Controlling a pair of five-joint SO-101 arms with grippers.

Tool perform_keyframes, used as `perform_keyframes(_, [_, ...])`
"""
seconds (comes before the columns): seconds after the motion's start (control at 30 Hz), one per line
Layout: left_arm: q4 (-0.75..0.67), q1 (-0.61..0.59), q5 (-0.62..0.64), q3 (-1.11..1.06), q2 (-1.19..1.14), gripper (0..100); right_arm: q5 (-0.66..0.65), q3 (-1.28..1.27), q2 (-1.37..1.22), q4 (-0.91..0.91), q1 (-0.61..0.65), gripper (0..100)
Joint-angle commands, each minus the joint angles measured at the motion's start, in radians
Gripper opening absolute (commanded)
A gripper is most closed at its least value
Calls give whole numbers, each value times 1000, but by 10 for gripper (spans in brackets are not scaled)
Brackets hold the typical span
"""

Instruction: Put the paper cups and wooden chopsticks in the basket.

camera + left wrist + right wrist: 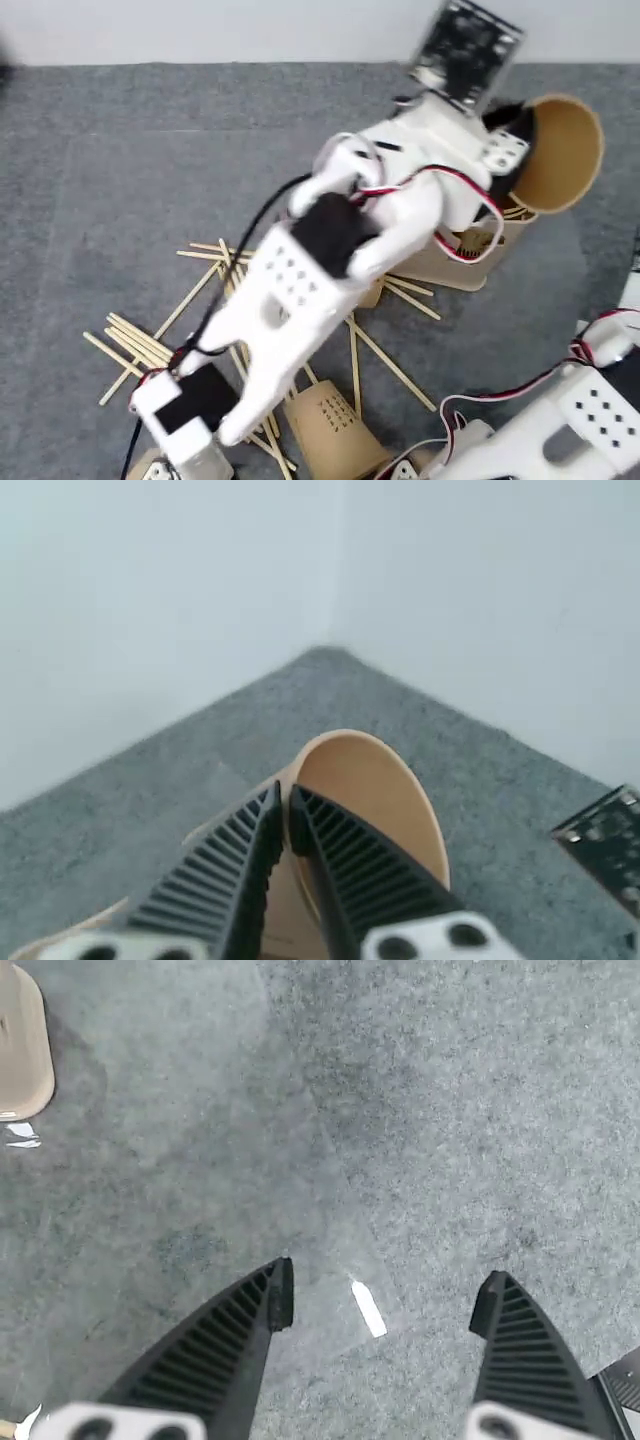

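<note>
My left gripper (512, 128) is shut on the rim of a tan paper cup (562, 150), held tilted on its side above the far end of the tan basket (455, 268). In the left wrist view the black fingers (250, 850) pinch the cup wall (375, 800). A second paper cup (330, 428) lies on the carpet near the front edge. Wooden chopsticks (140, 345) lie scattered on the grey carpet, some under the left arm. My right gripper (385, 1295) hangs open over bare carpet, a corner of the basket (20, 1050) off to one side.
The right arm (585, 420) sits at the front right. The left arm's body spans the middle and hides part of the chopstick pile. The dark camera board (465, 45) on my left gripper is near the far wall. A white tape mark (367, 1308) lies on the carpet.
</note>
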State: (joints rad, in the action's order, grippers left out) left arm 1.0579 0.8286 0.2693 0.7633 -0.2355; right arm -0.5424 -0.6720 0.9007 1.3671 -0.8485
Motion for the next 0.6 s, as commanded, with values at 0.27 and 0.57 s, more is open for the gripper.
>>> perform_keyframes(0.27, [-49, -61, 6, 5, -138, 12, 11, 9, 16, -7, -13, 299])
perform_keyframes(0.57, [26, -141, 44, 10, -166, 152, 11, 9, 16, -8, -13, 299])
